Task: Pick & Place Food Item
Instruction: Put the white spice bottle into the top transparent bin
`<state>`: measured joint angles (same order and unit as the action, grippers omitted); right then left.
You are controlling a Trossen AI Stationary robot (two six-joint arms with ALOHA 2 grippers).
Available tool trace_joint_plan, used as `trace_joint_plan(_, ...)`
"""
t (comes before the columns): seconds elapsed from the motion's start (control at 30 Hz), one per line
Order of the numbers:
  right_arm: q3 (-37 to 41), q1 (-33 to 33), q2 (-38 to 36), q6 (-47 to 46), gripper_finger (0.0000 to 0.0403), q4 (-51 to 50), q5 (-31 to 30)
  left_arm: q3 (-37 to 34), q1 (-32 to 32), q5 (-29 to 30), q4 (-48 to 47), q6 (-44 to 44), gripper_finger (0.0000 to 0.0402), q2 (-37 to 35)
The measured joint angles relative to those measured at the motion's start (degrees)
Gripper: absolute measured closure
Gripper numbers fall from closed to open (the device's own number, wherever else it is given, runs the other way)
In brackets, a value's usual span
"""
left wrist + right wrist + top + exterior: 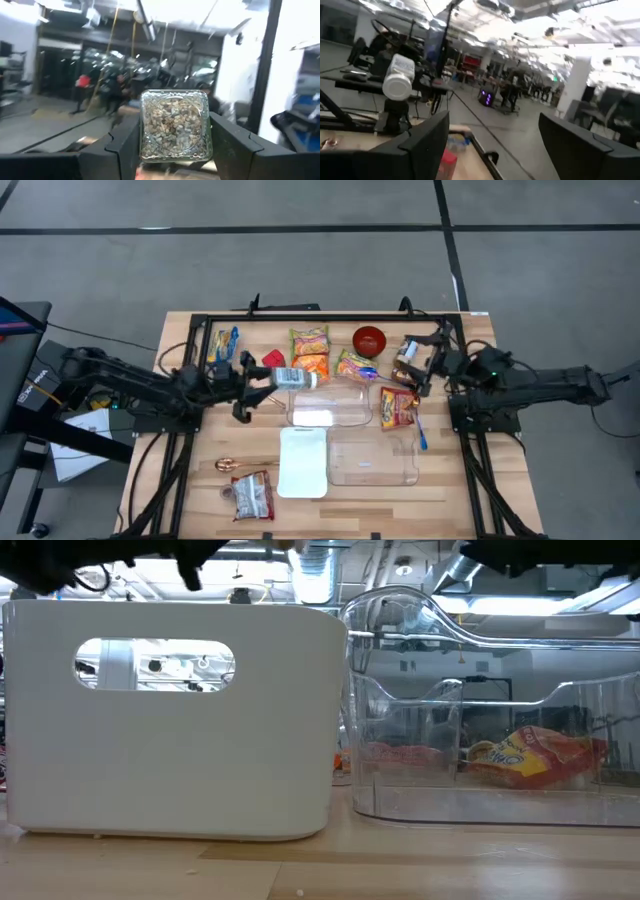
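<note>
Honestly, left pincer (262, 383) clamps the jar (293, 377) sideways; keep it level and lower slowly into the clear bin (330, 402). Right pincer (425, 360) gapes empty.

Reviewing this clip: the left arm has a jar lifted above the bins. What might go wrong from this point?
The left gripper holds the clear jar by its base only, lying sideways, so it may slip or swing out. It hangs near the clear bin's rim, so an early release might hit the rim or land outside. The right gripper, open, moves over the jars at the right, where it might collide if both arms reach for the bins.
</note>
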<state>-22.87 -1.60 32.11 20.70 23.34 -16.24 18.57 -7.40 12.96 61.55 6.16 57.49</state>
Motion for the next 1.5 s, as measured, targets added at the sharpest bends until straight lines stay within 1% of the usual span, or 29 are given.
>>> trace_joint_plan(0.13, -0.04, 1.26, 10.63, 4.25, 0.0101, 11.07, 1.24, 0.02, 1.11, -0.97, 14.68, 1.3, 0.0215, 8.63)
trace_joint_plan(0.2, 0.16, 2.17, 15.27, 7.25, 0.0101, 17.33, 1.24, 0.58, 1.63, -1.06, 19.08, 3.63, 0.0215, 12.06)
trace_joint_plan(0.33, -0.11, 4.43, 24.44, 16.25, 0.0101, 31.67, 1.4, 2.53, 2.54, -1.4, 20.36, 7.99, 0.0215, 16.46)
trace_joint_plan(0.43, -1.94, 5.87, 30.99, 24.33, 0.0101, 37.26, 1.41, 3.75, 2.94, -1.39, 20.55, 8.86, 0.0215, 17.75)
trace_joint_plan(0.6, -7.46, 7.3, 39.48, 31.38, 0.0101, 37.52, 1.22, 4.68, 3.04, -1.37, 21.21, 8.9, 0.0215, 17.53)
trace_joint_plan(0.7, -11.13, 7.38, 43.21, 34.71, 0.0101, 37.58, 1.23, 4.7, 3.04, -1.37, 21.16, 9.11, 0.0215, 17.53)
trace_joint_plan(0.9, -16.84, 6.73, 48.77, 36.92, 0.0101, 37.05, 1.22, 4.7, 2.88, -2.16, 21.01, 9.13, 0.0215, 17.53)
trace_joint_plan(1.03, -18.87, 6.12, 49.98, 36.66, 0.0101, 34.84, 1.22, 4.7, 2.93, -2.25, 21.87, 9.1, 0.0215, 17.35)
trace_joint_plan(1.17, -19.06, 6.09, 50.45, 35.66, 0.0101, 31.6, 1.37, 4.7, 2.93, -2.17, 21.59, 9.1, 0.0215, 17.4)
trace_joint_plan(1.33, -19.06, 6.07, 49.18, 33.71, 0.0101, 27.24, 1.48, 4.7, 2.93, -2.34, 20.67, 9.04, 0.0215, 17.51)
trace_joint_plan(1.5, -19.08, 6.07, 47.98, 33.3, 0.0101, 24.92, 1.35, 4.7, 3.37, -2.83, 20.07, 9.06, 0.0215, 17.55)
